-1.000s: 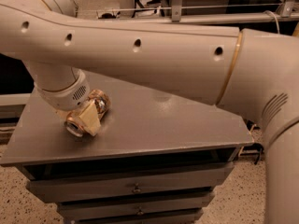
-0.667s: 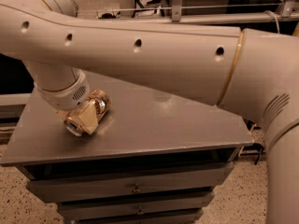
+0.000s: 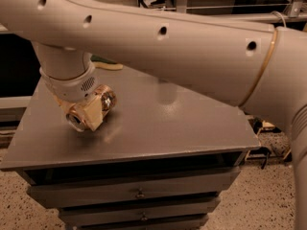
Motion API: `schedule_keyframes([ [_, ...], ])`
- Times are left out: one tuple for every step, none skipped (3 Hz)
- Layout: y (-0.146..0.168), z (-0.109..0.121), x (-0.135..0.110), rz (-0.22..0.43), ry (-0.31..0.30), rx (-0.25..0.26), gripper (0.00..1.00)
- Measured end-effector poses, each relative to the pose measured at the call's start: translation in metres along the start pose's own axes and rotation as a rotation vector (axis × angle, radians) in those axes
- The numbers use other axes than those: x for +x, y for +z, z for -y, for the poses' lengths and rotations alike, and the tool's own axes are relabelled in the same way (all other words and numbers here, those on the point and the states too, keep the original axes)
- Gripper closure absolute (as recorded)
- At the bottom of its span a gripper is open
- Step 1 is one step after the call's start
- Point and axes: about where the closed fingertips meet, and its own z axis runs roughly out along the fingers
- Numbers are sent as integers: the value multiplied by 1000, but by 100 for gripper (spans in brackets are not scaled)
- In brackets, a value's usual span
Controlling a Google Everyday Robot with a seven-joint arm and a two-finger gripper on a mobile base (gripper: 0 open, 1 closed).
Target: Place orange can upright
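Observation:
The orange can (image 3: 104, 98) is shiny orange-gold and lies tilted on its side, its silver end (image 3: 76, 121) pointing down to the front left. My gripper (image 3: 89, 113) hangs from the white wrist at the left, with cream fingers (image 3: 92, 116) shut around the can's middle. It holds the can just over the left part of the grey tabletop (image 3: 192, 128). I cannot tell whether the can touches the top. My thick white arm crosses the whole upper view.
A green and cream object (image 3: 106, 63) lies at the table's back left, partly behind my wrist. Drawers (image 3: 139, 193) sit under the tabletop. Speckled floor lies around the cabinet, with metal frames at the back.
My wrist has turned more upright and the held can has risen slightly. The green object behind the wrist has come into sight.

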Motion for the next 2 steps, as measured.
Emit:
schedule_keyframes([
  [-38, 3, 16, 30, 19, 61, 100],
  [-65, 3, 28, 72, 57, 117, 100],
])
